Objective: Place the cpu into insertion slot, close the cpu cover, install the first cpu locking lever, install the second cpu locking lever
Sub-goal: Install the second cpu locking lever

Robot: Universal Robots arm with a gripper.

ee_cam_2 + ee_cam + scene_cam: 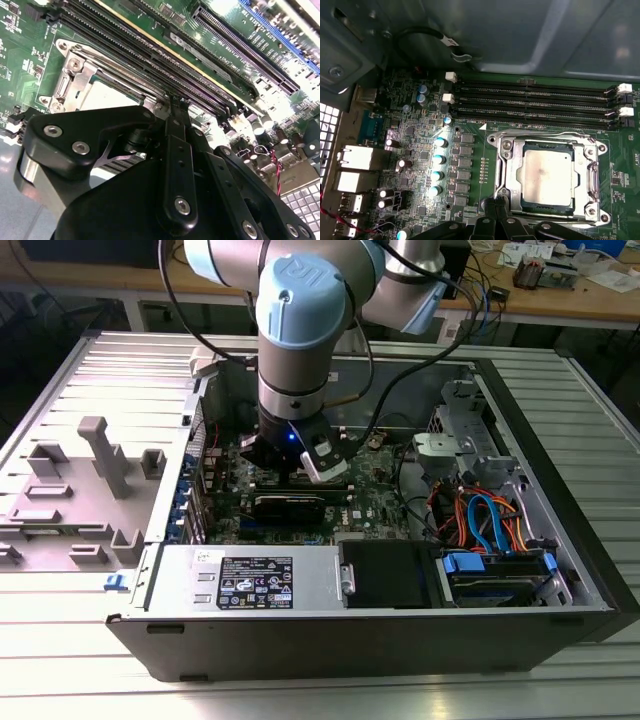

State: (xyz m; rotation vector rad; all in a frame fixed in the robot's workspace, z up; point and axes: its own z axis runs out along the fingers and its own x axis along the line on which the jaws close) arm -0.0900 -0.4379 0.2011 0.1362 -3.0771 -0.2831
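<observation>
The cpu lies flat in the insertion slot on the green motherboard, with the silver cpu cover closed down around it, its window framing the chip's grey top. The gripper hangs just beside the socket's edge, its black fingers pressed together and holding nothing. Four long black memory slots run just beyond the socket.
</observation>
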